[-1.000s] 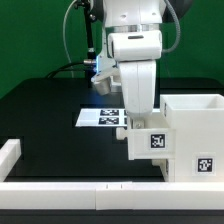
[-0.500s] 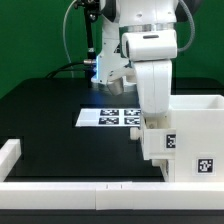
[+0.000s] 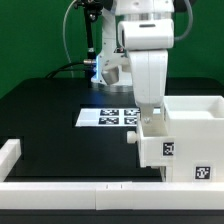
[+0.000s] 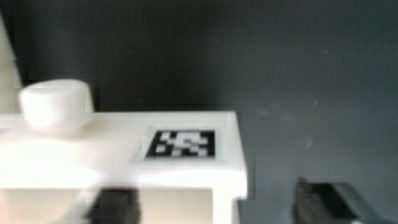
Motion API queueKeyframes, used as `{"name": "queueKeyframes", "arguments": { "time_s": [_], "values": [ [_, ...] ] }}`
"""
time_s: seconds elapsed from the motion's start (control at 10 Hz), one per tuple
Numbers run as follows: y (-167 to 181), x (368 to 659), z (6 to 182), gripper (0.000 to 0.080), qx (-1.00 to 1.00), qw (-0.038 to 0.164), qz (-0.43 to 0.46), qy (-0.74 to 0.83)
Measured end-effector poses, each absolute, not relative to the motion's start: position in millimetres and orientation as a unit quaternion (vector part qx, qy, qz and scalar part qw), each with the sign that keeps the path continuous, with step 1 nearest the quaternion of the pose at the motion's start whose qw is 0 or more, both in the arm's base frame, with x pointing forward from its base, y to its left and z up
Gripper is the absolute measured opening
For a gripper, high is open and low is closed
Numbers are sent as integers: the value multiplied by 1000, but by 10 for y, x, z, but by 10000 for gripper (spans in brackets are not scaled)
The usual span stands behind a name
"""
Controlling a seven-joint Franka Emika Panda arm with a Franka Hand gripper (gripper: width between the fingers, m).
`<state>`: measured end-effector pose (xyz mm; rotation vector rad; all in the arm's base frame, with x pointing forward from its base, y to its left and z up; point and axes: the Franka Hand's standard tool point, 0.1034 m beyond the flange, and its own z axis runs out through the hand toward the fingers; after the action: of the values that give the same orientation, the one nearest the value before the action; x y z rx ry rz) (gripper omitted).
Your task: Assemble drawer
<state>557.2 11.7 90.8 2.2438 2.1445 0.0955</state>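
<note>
**Open table to the left, crowded right**

On the exterior view's left, the black table (image 3: 50, 125) lies open up to the low white rails (image 3: 60, 187). The arm (image 3: 148, 60), small tray (image 3: 160, 145) and housing (image 3: 195, 135) block the exterior view's right.

In the exterior view the small tray (image 3: 159, 148) sticks out of the housing's (image 3: 195, 135) left side, marker board (image 3: 108, 117) behind.

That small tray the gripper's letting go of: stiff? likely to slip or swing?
The small tray looks like rigid white moulded plastic with squared walls, so probably stiff and light. The smooth finish suggests it may slip. The gripper seems to be letting go near the tray's knob, with the tray held in the housing, so it's unlikely to tilt.
</note>
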Motion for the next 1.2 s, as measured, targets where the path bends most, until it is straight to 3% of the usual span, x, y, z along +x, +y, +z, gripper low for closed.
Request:
{"name": "queueKeyframes", "arguments": {
  "time_s": [0.1, 0.3, 0.8, 1.2],
  "values": [
    [61, 5621, 984, 600, 722, 21, 28, 691],
    [-71, 5654, 1008, 642, 728, 24, 27, 685],
    [-318, 5558, 731, 649, 732, 7, 16, 681],
    [-65, 5502, 700, 649, 739, 4, 20, 674]
  ]
}}
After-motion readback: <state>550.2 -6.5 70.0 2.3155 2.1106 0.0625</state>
